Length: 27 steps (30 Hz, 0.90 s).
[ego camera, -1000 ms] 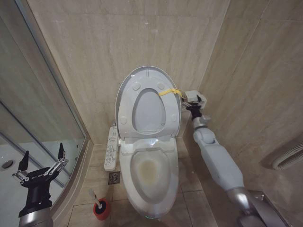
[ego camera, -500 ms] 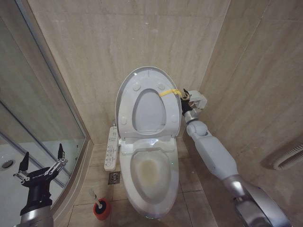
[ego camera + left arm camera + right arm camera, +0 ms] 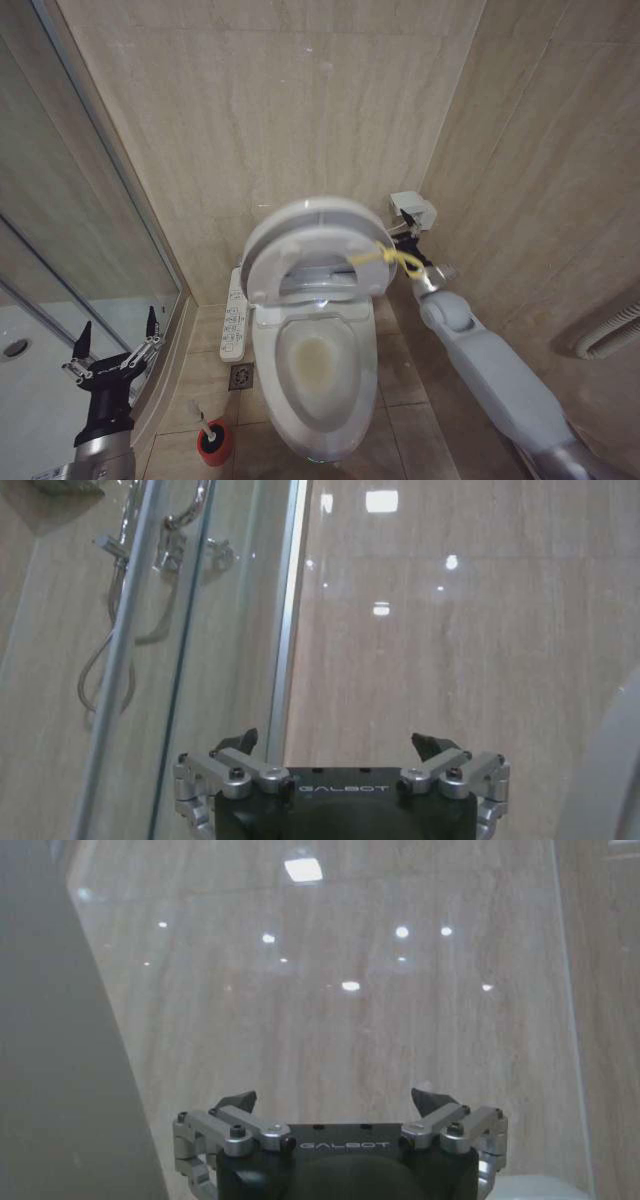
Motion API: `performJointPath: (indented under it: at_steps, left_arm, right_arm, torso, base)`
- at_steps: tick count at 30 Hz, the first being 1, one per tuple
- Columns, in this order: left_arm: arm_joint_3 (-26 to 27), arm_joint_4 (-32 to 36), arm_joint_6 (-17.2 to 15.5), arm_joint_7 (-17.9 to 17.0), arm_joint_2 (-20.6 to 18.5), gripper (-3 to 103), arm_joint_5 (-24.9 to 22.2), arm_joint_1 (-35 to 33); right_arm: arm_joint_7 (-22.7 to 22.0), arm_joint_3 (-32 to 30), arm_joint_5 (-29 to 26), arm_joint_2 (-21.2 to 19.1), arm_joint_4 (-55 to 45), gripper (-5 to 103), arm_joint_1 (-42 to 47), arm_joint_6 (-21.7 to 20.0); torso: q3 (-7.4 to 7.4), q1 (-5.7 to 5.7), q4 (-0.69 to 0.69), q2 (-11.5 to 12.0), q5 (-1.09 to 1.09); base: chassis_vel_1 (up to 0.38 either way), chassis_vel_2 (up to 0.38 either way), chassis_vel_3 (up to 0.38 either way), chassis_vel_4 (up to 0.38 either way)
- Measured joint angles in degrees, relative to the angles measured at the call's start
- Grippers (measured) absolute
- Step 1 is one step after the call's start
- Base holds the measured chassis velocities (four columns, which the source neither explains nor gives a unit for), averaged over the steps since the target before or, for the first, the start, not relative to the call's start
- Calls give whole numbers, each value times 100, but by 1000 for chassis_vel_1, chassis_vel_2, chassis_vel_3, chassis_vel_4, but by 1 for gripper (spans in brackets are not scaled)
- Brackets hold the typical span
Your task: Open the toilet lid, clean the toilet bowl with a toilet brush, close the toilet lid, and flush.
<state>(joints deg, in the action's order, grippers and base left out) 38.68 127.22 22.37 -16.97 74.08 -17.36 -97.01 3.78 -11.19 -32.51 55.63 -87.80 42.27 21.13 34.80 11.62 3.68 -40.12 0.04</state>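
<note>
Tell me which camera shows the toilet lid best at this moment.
The head view: the toilet lid shows whole, tilted partway down over the bowl, with the yellow strap at its rim. The left wrist view catches a pale curved edge, possibly the lid. The right wrist view shows a blurred grey surface I cannot identify.

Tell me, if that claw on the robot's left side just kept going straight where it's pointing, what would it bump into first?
Probably the beige tiled wall. The left gripper, fingers spread open, points at it in its wrist view, with the glass shower door just beside that line. Nothing nearer shows in between, though the depth is hard to judge.
</note>
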Motion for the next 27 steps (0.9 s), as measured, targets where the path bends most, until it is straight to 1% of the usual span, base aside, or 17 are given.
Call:
performJointPath:
  at_steps: [1, 3, 4, 5, 7, 8, 9, 10, 11, 13, 16, 20, 21, 23, 24, 27]
  left_arm:
    - [0, 0, 0, 0, 0, 100, 0, 0]
    - [-55, -46, 3, -4, -2, 100, 1, 32]
    - [-82, -60, 8, -6, -3, 100, 2, 49]
    - [-82, -60, 8, -6, -3, 100, 2, 49]
    - [-145, -86, 23, -7, 2, 100, 8, 77]
    - [-145, -86, 23, -7, 2, 100, 8, 77]
    - [-172, -92, 34, -8, 6, 100, 14, 82]
    - [-224, -98, 67, -8, 12, 100, 23, 88]
    - [-249, -111, 106, -11, 14, 100, 25, 101]
    - [-256, -122, 128, -13, 14, 100, 25, 109]
    - [-270, -142, 155, -16, 10, 100, 22, 119]
    - [-300, -175, 171, -27, -20, 100, -9, 190]
    - [-300, -175, 171, -27, -20, 100, -9, 190]
    - [-325, -201, 171, -32, -41, 100, -35, 235]
    - [-325, -201, 171, -32, -41, 100, -35, 235]
    - [-346, -282, 171, -40, -65, 100, -70, 318]
  right_arm:
    - [0, 0, 0, 0, 0, 100, 0, 0]
    - [-17, -21, -62, -250, -324, 100, 424, 103]
    - [-14, -82, -76, -385, -516, 100, 680, 158]
    - [-14, -82, -76, -385, -516, 100, 680, 158]
    - [-15, -187, -116, -595, -891, 100, 1172, 222]
    - [-15, -187, -116, -595, -891, 100, 1172, 222]
    - [-22, -221, -131, -664, -1050, 100, 1353, 245]
    - [-31, -300, -123, -754, -1389, 100, 1734, 289]
    - [-38, -382, -33, -761, -1652, 100, 2034, 320]
    - [-45, -421, 41, -745, -1796, 100, 2201, 329]
    - [-54, -491, 167, -667, -1998, 100, 2455, 335]
    - [-60, -742, 384, -275, -2267, 100, 2930, 335]
    - [-60, -742, 384, -275, -2267, 100, 2930, 335]
    - [-64, -919, 467, 23, -2340, 100, 3165, 343]
    - [-64, -919, 467, 23, -2340, 100, 3165, 343]
    - [-71, -1073, 607, 446, -2432, 100, 3464, 384]
  torso:
    - [0, 0, 0, 0, 0]
    - [0, 0, 1, 0, 0]
    - [0, 0, -1, 0, 0]
    - [0, 0, -1, 0, 0]
    - [0, 0, 3, 0, -1]
    - [0, 0, 3, 0, -1]
    - [0, 0, 1, 0, -1]
    - [0, -1, 1, 0, -2]
    - [0, -1, 0, 0, -1]
    - [0, -1, 0, 0, -2]
    - [0, -1, -1, 0, -2]
    - [0, -1, 0, 0, -2]
    - [0, -1, 0, 0, -2]
    - [0, 0, 0, 0, -2]
    - [0, 0, 0, 0, -2]
    - [0, 0, 0, 0, -3]
  base:
    - [0, 0, 0, 0]
    - [0, 0, 0, 0]
    - [0, 0, 0, 0]
    - [0, 0, 0, 0]
    - [0, 0, 0, 0]
    - [0, 0, 0, 0]
    - [0, 0, 0, 0]
    - [0, 0, 0, 0]
    - [0, 0, 0, 0]
    - [0, 0, 0, 0]
    - [0, 0, 0, 0]
    - [0, 0, 0, 0]
    - [0, 0, 0, 0]
    - [0, 0, 0, 0]
    - [0, 0, 0, 0]
    - [0, 0, 0, 0]
